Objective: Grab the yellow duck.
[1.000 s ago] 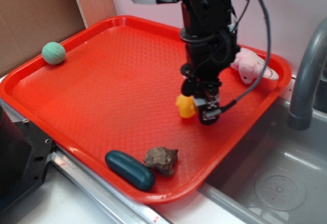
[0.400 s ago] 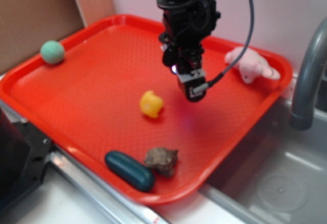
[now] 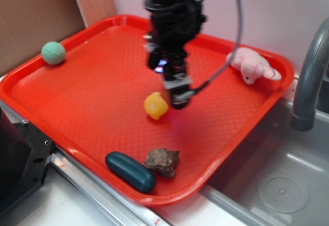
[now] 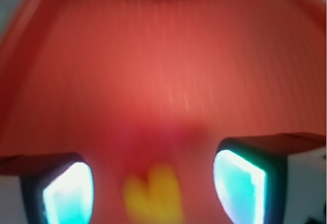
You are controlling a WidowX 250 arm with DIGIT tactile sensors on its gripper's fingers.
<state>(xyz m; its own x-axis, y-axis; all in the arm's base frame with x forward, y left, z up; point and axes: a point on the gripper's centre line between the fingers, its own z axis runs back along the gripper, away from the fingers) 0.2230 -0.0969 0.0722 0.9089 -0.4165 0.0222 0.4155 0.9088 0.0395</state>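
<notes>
The yellow duck [image 3: 156, 105] lies on the red tray [image 3: 92, 92], near its middle. My gripper [image 3: 172, 84] hangs just above and to the right of the duck, a little off the tray floor. In the wrist view the duck [image 4: 153, 196] is a blurred yellow shape at the bottom edge, between my two fingers [image 4: 69, 193], which stand wide apart. The gripper [image 4: 153, 191] is open and holds nothing.
A green ball [image 3: 53, 53] sits at the tray's left corner. A pink plush animal [image 3: 252, 65] lies at the tray's right rim. A dark teal oblong [image 3: 130, 171] and a brown rock [image 3: 163, 161] lie near the front rim. A grey faucet [image 3: 308, 82] and sink stand on the right.
The duck has left my jaws and lies loose on the tray, left of where it was. My arm rose and moved left, and now hangs higher beside the duck.
</notes>
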